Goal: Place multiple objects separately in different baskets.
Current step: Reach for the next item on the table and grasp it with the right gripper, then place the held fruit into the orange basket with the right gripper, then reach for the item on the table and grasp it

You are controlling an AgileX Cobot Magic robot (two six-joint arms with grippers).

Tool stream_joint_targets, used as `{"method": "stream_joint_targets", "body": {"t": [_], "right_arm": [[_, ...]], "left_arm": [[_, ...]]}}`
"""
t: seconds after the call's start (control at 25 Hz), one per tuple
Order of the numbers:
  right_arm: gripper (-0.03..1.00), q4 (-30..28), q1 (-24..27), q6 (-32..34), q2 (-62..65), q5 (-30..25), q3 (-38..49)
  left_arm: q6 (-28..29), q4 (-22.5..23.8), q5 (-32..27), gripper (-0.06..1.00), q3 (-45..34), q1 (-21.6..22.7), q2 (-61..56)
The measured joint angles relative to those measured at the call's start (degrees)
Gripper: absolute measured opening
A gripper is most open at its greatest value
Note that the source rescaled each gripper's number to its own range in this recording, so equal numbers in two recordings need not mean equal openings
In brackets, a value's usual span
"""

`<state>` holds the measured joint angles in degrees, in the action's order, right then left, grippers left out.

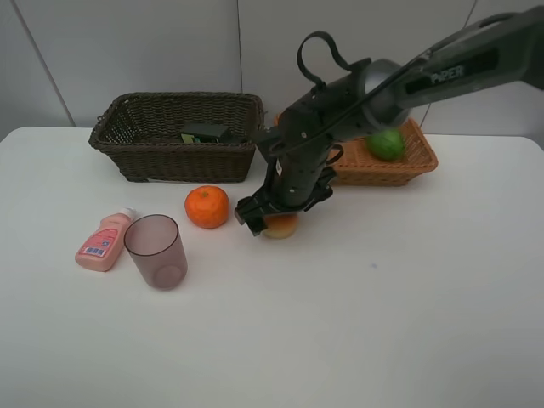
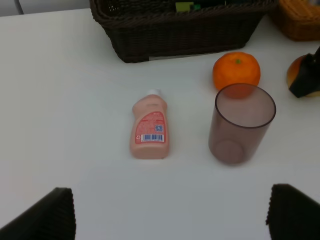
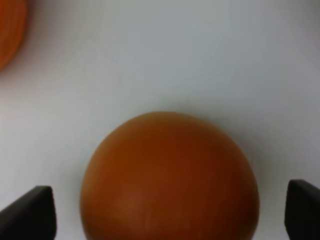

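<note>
The right claw [image 1: 280,214] is low over the peach [image 1: 282,226], which lies on the white counter [image 1: 382,323] in front of the gap between the two baskets. In the right wrist view the claw [image 3: 165,215] is released: its two black fingertips [image 3: 27,212] stand wide apart, one on each side of the peach [image 3: 170,180], and white counter shows between each tip and the fruit, so they do not touch it.

The mandarin [image 1: 207,206] lies just beside the peach, in front of the brown basket [image 1: 170,157]. The dark bottle [image 1: 206,133] lies inside this basket. The lime [image 1: 386,144] is in the tan basket [image 1: 382,170], partly behind the right arm.

The cup [image 1: 156,250] stands upright near the mandarin, with its opening up. The pink bottle [image 1: 104,241] lies on its side just beside the cup, its white cap toward the brown basket.

The left claw [image 2: 170,215] shows only in its own wrist view. It is released and holds nothing, and it hangs above bare counter, with the pink bottle [image 2: 149,129] and the cup [image 2: 242,125] ahead of it.
</note>
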<state>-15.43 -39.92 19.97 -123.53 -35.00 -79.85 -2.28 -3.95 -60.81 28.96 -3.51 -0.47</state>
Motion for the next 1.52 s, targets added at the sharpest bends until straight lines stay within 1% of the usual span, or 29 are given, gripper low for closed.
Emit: {"method": "stream_joint_targets", "body": {"t": [0.32,0.56,0.6,0.64,0.68,0.76,0.8,1.52], "right_arm": [[1.00,0.0,0.0,0.0,-0.8,2.7,0.0],[1.00,0.0,0.0,0.0,-0.8,2.9,0.0],[0.98,-0.1,0.0,0.0,-0.8,2.9,0.0],[0.93,-0.1,0.0,0.0,-0.8,2.9,0.0],[0.82,-0.1,0.0,0.0,-0.8,2.9,0.0],[0.45,-0.1,0.0,0.0,-0.8,2.5,0.0],[0.37,-0.1,0.0,0.0,-0.8,2.1,0.0],[0.38,0.3,0.0,0.0,-0.8,1.6,0.0]], "left_arm": [[0.0,0.0,0.0,0.99,0.0,0.0,0.0],[0.0,0.0,0.0,0.99,0.0,0.0,0.0],[0.0,0.0,0.0,0.99,0.0,0.0,0.0],[0.0,0.0,0.0,0.99,0.0,0.0,0.0],[0.0,0.0,0.0,0.99,0.0,0.0,0.0],[0.0,0.0,0.0,0.99,0.0,0.0,0.0],[0.0,0.0,0.0,0.99,0.0,0.0,0.0],[0.0,0.0,0.0,0.99,0.0,0.0,0.0]]}}
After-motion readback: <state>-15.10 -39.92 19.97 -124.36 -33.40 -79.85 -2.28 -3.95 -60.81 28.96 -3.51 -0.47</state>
